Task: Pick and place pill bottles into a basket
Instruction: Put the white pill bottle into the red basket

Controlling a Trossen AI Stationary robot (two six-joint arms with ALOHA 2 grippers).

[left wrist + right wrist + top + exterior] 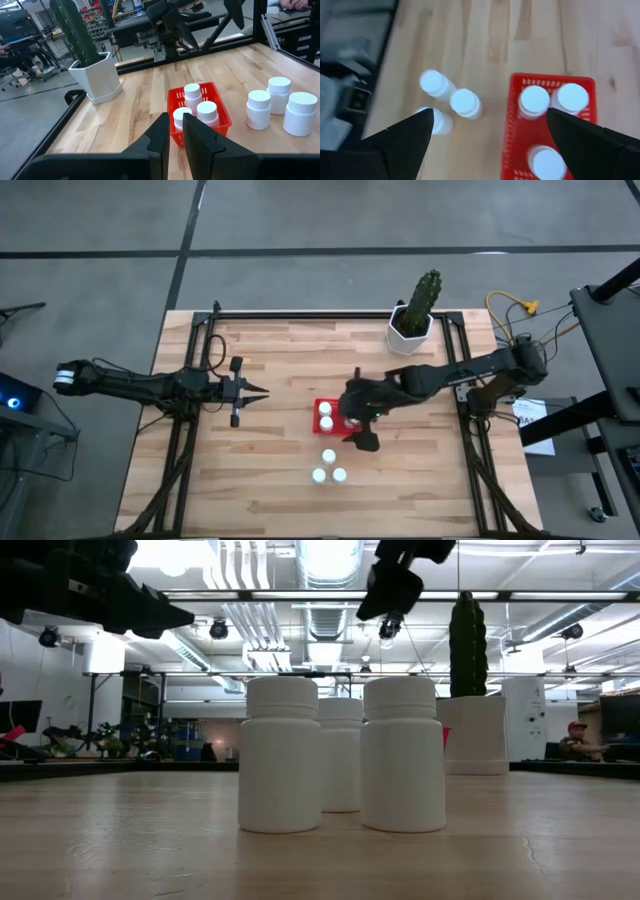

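Three pill bottles (340,753) stand closest to the low camera in a tight cluster on the wooden table (270,490), smooth white cylinders with round ribbed caps; the rear one is mostly hidden behind the front two. Table is pale butcher-block planks inside a dark metal frame. Right arm reaches in from the table's right edge, its right gripper (362,432) raised above the table over the basket's right edge, fingers spread wide with nothing between them; in the low view only its dark underside shows, cut off at the top. Left arm waits well apart at the table's left side, left gripper (258,392) with fingers pressed nearly together, holding nothing. Cactus (424,297), tall green column in a white faceted pot (409,332), stands at the far right edge. Basket (215,94), red slotted plastic, rectangular, sits mid-table just beyond the loose cluster; from above the right gripper covers part of it. Three more bottles (195,107) stand upright inside it, caps up.
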